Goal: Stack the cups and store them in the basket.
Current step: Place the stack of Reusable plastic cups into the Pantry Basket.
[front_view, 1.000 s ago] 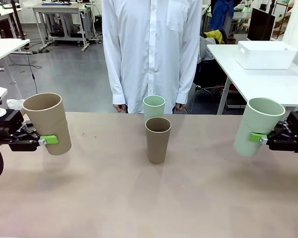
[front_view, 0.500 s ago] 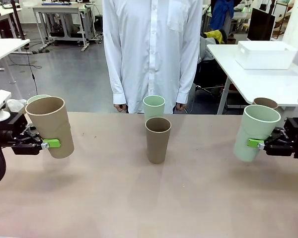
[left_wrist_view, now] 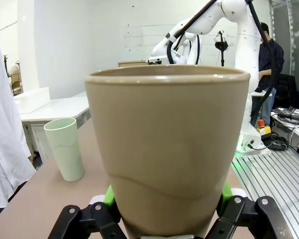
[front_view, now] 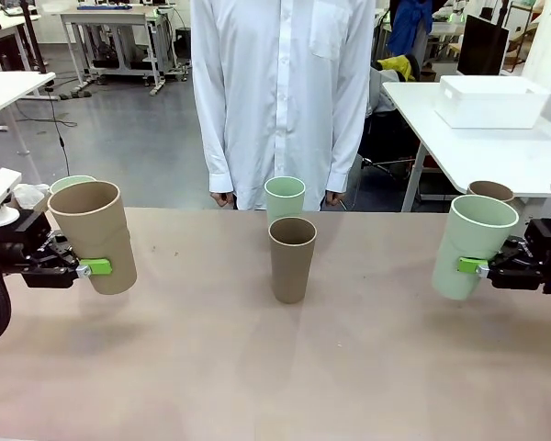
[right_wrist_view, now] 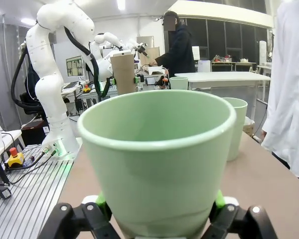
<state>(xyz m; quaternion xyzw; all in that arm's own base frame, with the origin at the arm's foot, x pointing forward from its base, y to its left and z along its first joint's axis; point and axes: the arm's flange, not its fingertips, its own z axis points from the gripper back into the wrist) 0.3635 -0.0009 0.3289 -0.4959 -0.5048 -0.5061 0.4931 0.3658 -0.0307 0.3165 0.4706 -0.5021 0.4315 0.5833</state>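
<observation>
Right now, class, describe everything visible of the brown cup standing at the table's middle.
The brown cup is a tall, tapered, handleless tumbler, matte tan, plastic-looking, wider at the rim than the base. It stands upright, mouth up, on the table at its middle. A mint green cup stands just behind it, toward the person; whether they touch cannot be told. Nothing grips it.

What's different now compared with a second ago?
The left gripper, shut on the held tan cup, and the right gripper, shut on the held mint cup, eased slightly inward and down. Nothing was released. The middle tan cup and middle mint cup stayed put.
</observation>
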